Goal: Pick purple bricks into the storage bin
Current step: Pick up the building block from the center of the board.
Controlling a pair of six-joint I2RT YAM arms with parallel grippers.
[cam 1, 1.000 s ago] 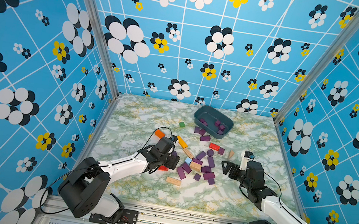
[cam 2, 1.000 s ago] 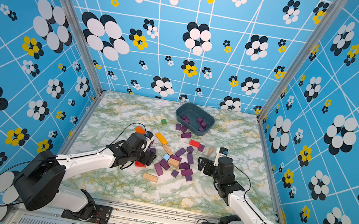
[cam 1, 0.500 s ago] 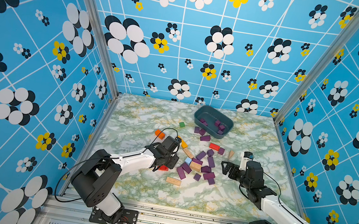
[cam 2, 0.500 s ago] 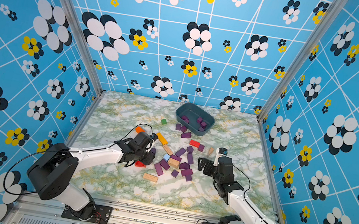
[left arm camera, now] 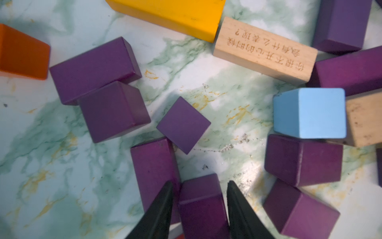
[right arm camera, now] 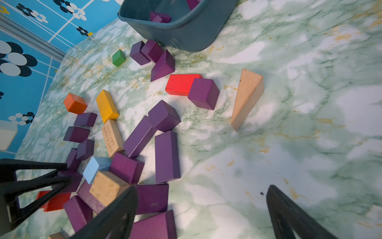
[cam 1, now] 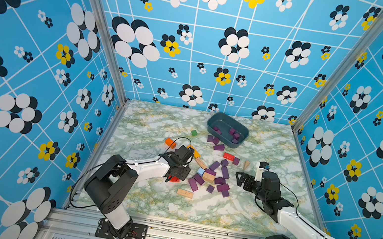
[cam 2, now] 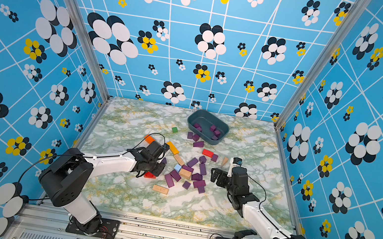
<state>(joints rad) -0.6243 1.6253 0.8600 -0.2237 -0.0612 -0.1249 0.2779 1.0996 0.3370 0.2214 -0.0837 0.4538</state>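
Now my left claw (left arm camera: 199,183) is closing around a purple brick (left arm camera: 201,209) mid-surface; my right claw (right arm camera: 201,189) gapes wide, empty. The bin (right arm camera: 192,37) sits by the far edge. Risk: the neighbouring purple bar (left arm camera: 154,175) crowds that left claw, so lifting may drag it or twist my grip.

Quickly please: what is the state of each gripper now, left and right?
Left gripper: closing on a purple brick, one finger at each side.
Right gripper: open, holding nothing.
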